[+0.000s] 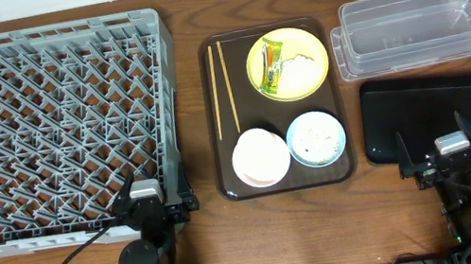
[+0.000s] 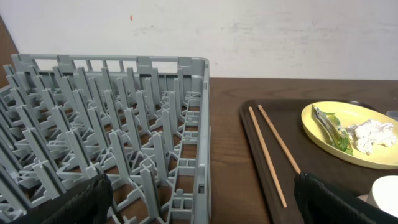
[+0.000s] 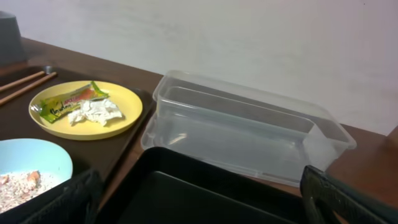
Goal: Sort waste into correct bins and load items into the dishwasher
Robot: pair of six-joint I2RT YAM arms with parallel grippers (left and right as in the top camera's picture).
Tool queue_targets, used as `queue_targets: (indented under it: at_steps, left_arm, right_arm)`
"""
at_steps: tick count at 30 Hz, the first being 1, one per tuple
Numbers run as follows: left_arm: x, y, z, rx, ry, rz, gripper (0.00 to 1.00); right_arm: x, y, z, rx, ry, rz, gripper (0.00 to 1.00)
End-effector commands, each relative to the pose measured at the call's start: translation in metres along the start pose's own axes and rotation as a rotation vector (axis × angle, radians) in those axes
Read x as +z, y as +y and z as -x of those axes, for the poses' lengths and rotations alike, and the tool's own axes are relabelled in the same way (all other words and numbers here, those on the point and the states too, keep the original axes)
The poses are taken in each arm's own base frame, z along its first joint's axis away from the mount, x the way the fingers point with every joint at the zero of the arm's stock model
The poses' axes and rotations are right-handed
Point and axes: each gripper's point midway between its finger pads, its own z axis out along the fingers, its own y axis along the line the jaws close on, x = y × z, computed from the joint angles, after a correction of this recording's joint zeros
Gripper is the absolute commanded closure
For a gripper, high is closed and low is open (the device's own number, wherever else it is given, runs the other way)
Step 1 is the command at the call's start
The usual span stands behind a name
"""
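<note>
A yellow plate (image 1: 287, 64) on the brown serving tray (image 1: 290, 182) holds a green-yellow wrapper (image 1: 273, 63) and a white tissue (image 1: 302, 63). Two chopsticks (image 1: 220, 86) lie at the tray's left. A white bowl (image 1: 259, 158) and a light blue bowl (image 1: 316, 138) with rice scraps sit at its front. The grey dish rack (image 1: 63, 132) is at left. The clear tub (image 1: 417, 25) and black tray (image 1: 429, 114) are at right. My left gripper (image 1: 151, 202) is open over the rack's front right corner. My right gripper (image 1: 441, 151) is open over the black tray's front edge.
The brown wooden table (image 1: 189, 82) shows between the rack and the serving tray. In the wrist views a white wall (image 2: 249, 31) stands behind the table. The plate (image 3: 87, 109) and clear tub (image 3: 242, 124) show in the right wrist view.
</note>
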Motion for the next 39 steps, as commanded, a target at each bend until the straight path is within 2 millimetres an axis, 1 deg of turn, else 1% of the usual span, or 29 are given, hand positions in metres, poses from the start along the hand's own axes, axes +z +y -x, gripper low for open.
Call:
queue_targets:
  at_steps: [1, 34, 36, 39]
  left_arm:
    - [0.0023, -0.0021, -0.0167, 0.014, 0.041, -0.012, 0.06]
    - [0.0023, -0.0021, -0.0167, 0.014, 0.041, -0.012, 0.06]
    - [0.0024, -0.0021, -0.0135, 0.014, 0.028, -0.012, 0.06]
    - [0.0024, -0.0009, -0.0138, 0.014, 0.029, -0.006, 0.06]
  right_arm:
    - [-0.0003, -0.0015, -0.0001, -0.009, -0.002, -0.005, 0.01]
    - [-0.0003, -0.0015, -0.0001, -0.009, -0.002, -0.005, 0.01]
    - [-0.0003, -0.0015, -0.0001, -0.009, -0.002, -0.005, 0.01]
    - [-0.0003, -0.0015, -0.0001, -0.009, -0.002, -0.005, 0.01]
